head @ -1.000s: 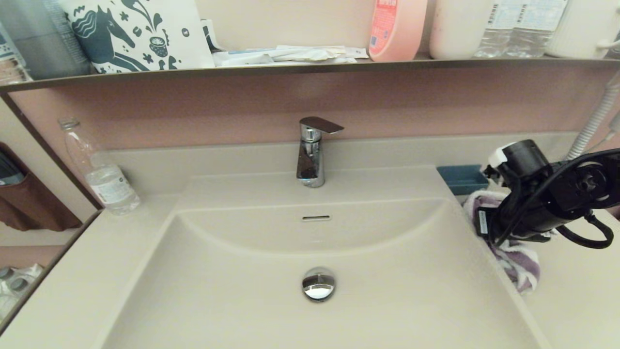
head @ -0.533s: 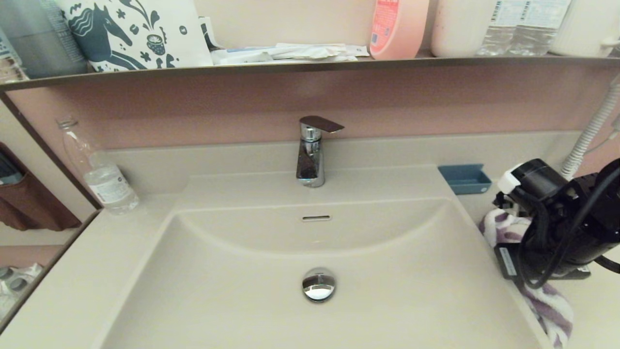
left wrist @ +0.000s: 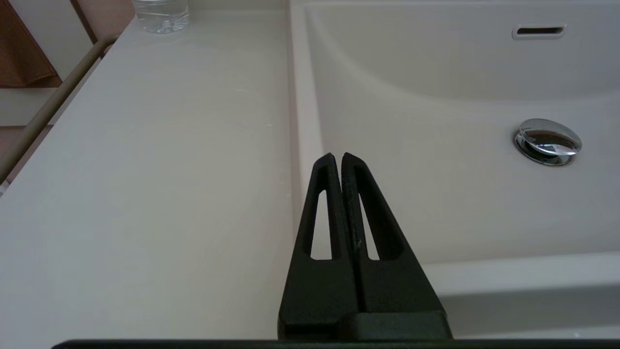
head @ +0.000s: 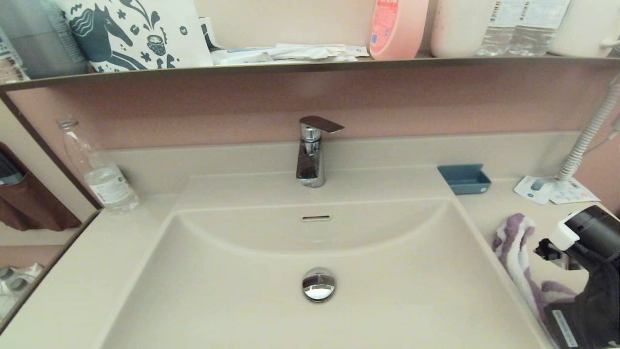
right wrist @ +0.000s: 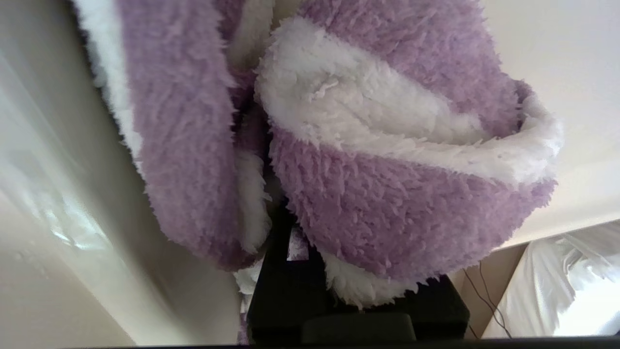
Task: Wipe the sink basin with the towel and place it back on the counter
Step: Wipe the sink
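Observation:
The purple and white striped towel hangs over the right counter, beside the basin's right rim. My right arm is at the lower right, its wrist above the towel's near end. In the right wrist view the towel is bunched over my right gripper, which is shut on it, fingertips buried in the pile. The sink basin holds only its chrome drain plug and overflow slot. My left gripper is shut and holds nothing, parked over the basin's left rim; it is outside the head view.
A chrome faucet stands behind the basin. A blue tray, a printed white card and a ribbed hose are at the back right. A water bottle stands at the back left. A loaded shelf runs overhead.
My right arm has swung right and toward the near edge, carrying the towel along the right counter. The white card behind it has come into sight. The left gripper is unchanged.

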{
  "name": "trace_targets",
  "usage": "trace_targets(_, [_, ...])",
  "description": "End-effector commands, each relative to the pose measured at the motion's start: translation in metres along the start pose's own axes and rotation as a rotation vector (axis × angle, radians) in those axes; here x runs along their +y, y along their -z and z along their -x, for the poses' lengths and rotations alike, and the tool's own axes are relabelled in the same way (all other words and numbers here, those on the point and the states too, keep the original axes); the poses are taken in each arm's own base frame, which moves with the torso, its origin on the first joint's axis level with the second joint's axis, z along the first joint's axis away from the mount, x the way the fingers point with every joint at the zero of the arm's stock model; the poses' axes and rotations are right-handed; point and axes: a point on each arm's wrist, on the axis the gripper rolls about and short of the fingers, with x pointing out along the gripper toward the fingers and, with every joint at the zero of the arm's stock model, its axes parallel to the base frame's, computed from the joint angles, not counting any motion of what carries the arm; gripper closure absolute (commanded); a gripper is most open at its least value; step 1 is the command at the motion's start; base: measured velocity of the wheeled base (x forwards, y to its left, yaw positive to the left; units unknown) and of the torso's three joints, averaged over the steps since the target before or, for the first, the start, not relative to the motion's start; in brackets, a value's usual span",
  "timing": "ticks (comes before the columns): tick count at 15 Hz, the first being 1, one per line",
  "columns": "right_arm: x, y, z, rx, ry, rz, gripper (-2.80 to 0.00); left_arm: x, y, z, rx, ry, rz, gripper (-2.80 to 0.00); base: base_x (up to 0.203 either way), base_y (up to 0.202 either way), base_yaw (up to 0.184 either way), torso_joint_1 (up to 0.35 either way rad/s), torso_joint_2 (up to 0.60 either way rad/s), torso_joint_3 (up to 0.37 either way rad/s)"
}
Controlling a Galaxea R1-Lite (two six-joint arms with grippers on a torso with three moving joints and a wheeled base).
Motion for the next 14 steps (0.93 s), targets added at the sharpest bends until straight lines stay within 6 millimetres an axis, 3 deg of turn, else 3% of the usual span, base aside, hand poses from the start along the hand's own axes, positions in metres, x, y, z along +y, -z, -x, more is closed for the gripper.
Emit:
trace_targets(1, [-0.001, 0.001, 0.003, -0.024, -0.007, -0.008, 0.00, 0.000, 0.000, 0.000, 0.002, -0.001, 0.001, 0.00, 0.000, 0.000, 0.000, 0.000, 0.00, 0.000])
trace_targets(7, [0.006, -0.046, -0.026, -0.132, -0.032, -0.072, 0.00, 0.000, 0.000, 0.000, 0.002, -0.001, 0.001, 0.00, 0.000, 0.000, 0.000, 0.000, 0.00, 0.000])
trace_targets(14, [0.002, -0.125, -0.053, -0.182, -0.220, -0.189, 0.00, 0.000, 0.000, 0.000, 0.002, 0.000, 0.001, 0.00, 0.000, 0.000, 0.000, 0.000, 0.00, 0.000])
